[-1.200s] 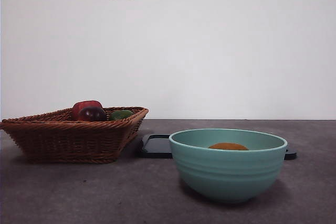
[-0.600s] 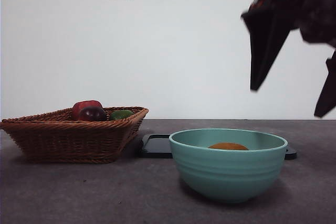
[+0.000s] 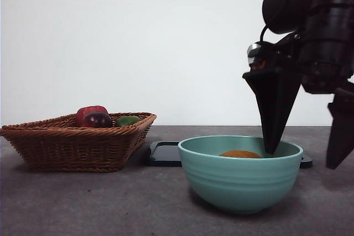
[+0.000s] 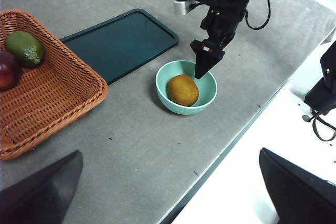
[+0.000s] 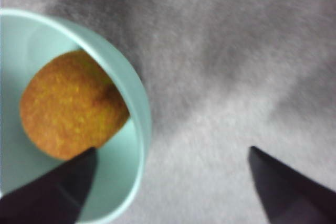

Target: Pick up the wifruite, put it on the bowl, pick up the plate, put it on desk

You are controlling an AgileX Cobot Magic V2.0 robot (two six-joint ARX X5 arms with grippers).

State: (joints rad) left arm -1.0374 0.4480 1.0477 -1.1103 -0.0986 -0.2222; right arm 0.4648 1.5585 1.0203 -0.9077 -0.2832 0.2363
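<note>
The wifruite (image 4: 183,89) lay inside the bowl (image 4: 210,97), so the first step looked done and the plate step seemed to be in hand. The right gripper (image 3: 304,153) hung at the bowl's rim with its jaws spread wide and empty, one tip inside the bowl, the other outside it. The likely plate was the dark flat tray (image 4: 121,42) on the desk (image 4: 131,145) just behind the bowl, between it and the basket (image 4: 47,93); the next move probably called for gripping the rim and lifting the bowl over the tray.

The front view showed only a sliver of the tray; the left wrist view showed it whole. The left gripper (image 4: 170,187) waited well back from the bowl, jaws apart, holding nothing.
</note>
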